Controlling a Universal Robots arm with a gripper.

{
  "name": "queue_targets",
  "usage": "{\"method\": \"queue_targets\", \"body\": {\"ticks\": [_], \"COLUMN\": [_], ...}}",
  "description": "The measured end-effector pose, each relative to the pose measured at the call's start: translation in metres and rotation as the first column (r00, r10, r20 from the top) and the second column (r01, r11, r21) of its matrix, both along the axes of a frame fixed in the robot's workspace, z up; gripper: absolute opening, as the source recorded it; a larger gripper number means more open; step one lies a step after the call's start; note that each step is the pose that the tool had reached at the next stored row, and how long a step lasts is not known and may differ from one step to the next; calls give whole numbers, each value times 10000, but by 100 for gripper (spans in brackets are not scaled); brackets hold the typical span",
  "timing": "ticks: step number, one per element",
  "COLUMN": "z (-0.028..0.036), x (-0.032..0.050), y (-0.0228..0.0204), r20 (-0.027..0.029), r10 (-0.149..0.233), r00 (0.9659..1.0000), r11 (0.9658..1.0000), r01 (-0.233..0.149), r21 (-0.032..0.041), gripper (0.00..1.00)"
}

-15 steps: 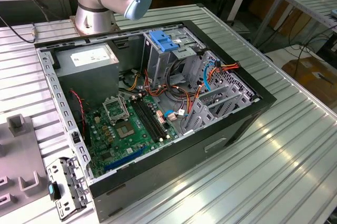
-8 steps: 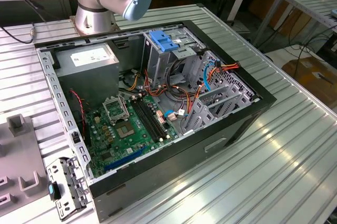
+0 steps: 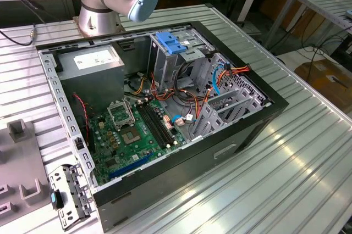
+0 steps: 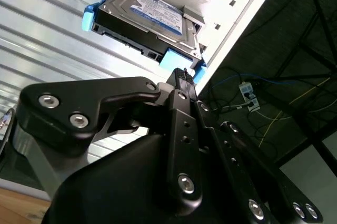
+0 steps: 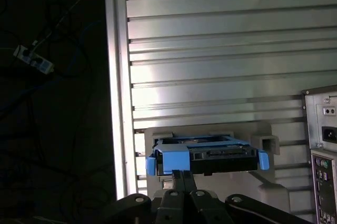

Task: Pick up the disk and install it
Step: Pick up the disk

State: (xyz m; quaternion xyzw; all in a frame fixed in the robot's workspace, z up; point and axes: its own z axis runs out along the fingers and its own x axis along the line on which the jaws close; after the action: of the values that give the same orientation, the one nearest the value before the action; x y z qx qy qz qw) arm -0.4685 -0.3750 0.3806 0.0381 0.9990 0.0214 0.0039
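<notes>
Fingers (image 5: 177, 182): on the gripper (image 5: 182, 172), drawn together and gripping nothing, tips just short of the blue rail of the disk (image 5: 210, 156).
Table (image 5: 221, 50): ribbed metal, bore all items.
Computer case (image 3: 181, 184): centre of the exterior view, side open; contained motherboard (image 3: 132, 135), cables (image 3: 192, 102) and drive cage (image 3: 165, 63), judged the install site.
Holder (image 5: 263, 142): grey, near the table edge; apparently presented the disk for pickup.
Disk: seated in the holder, not yet lifted.

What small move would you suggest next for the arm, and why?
Probably open the end effector: its fingers look shut, with the tip close by the disk, which sits in its grey holder, so they cannot straddle it yet.
</notes>
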Motion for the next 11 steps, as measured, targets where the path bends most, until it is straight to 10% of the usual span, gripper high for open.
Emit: {"method": "queue_targets", "body": {"ticks": [11], "z": [0], "x": [-1], "y": [0], "r20": [0], "r10": [163], "r00": [9999], "r11": [9999], "r01": [-163], "r21": [0], "gripper": [11]}}
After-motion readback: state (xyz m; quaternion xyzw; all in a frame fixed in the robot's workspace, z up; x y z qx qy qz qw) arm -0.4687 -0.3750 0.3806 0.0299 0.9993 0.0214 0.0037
